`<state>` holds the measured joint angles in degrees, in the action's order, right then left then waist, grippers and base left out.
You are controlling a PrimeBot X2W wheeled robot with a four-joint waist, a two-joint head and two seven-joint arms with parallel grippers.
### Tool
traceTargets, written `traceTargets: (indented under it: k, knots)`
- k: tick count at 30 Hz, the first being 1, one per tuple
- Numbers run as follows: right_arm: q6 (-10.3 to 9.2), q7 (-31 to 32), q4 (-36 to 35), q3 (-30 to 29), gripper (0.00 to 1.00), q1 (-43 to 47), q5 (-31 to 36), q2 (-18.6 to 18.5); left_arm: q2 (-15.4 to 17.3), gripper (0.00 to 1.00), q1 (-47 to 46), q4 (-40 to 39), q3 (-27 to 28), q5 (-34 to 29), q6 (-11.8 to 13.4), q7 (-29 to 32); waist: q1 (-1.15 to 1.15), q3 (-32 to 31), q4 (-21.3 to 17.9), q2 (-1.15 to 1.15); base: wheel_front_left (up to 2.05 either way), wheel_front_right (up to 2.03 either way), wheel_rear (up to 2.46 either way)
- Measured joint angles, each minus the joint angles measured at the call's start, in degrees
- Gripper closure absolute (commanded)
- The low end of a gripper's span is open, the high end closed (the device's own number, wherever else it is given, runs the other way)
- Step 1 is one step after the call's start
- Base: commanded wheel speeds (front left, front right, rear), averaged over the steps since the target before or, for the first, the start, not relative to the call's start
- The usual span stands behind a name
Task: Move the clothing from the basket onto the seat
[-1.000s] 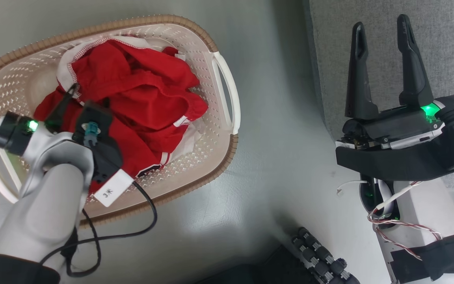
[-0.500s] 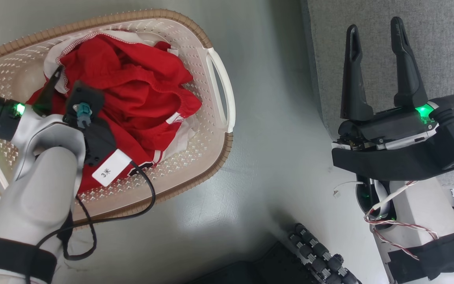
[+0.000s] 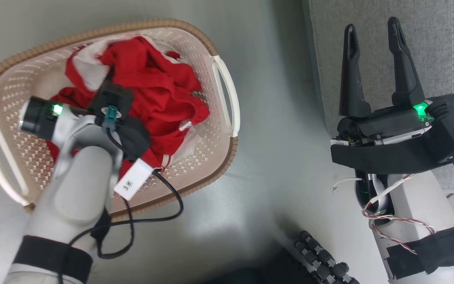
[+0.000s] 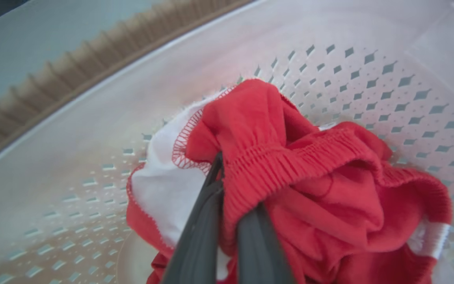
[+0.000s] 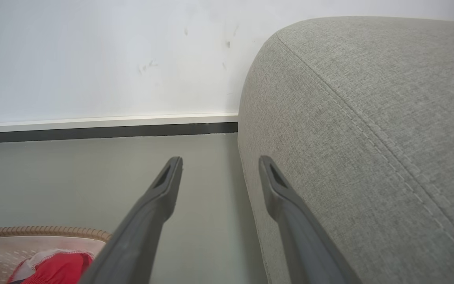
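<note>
The clothing [image 3: 160,90] is a heap of red fabric with white trim inside the cream basket [image 3: 195,169], which stands on the floor at the left. My left arm [image 3: 81,157] reaches down into it. In the left wrist view my left gripper [image 4: 227,173] is shut on a gathered red waistband of the clothing [image 4: 329,189], bunched up above the basket's perforated wall [image 4: 93,118]. My right gripper [image 3: 371,24] is open and holds nothing, its fingers over the edge of the grey seat [image 3: 428,39]. The right wrist view has this gripper [image 5: 220,159] beside the seat [image 5: 369,118].
Grey floor [image 3: 282,118] separates the basket from the seat. A black cable [image 3: 160,213] loops from my left wrist over the basket's near rim. My base's black rollers [image 3: 321,260] sit at the bottom. A white wall with dark skirting [image 5: 93,128] lies behind.
My left gripper has closed on the red fabric and shifted right, bunching and lifting the heap. The head view shifted a little. The right gripper stays open by the seat.
</note>
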<state>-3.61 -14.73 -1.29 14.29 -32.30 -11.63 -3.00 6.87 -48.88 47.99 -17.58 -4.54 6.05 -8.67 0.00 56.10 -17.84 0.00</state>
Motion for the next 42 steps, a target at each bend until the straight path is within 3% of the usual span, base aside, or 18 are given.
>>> traceTargets:
  k: [13,42]
  knots:
    - [0.16,0.0,3.7,-2.0,0.00,1.1,1.1,-1.2,-3.4,1.00,5.3,-2.3,-0.5,4.5,-3.0,-5.1,0.00,-6.5,3.6,0.00,0.00,0.00,0.00]
    - [2.38,0.0,13.4,-3.1,0.00,9.4,1.6,-2.9,-4.3,1.00,16.1,-12.6,-3.8,11.0,-8.5,-5.6,-0.01,-30.0,14.0,-0.01,0.00,0.00,0.00]
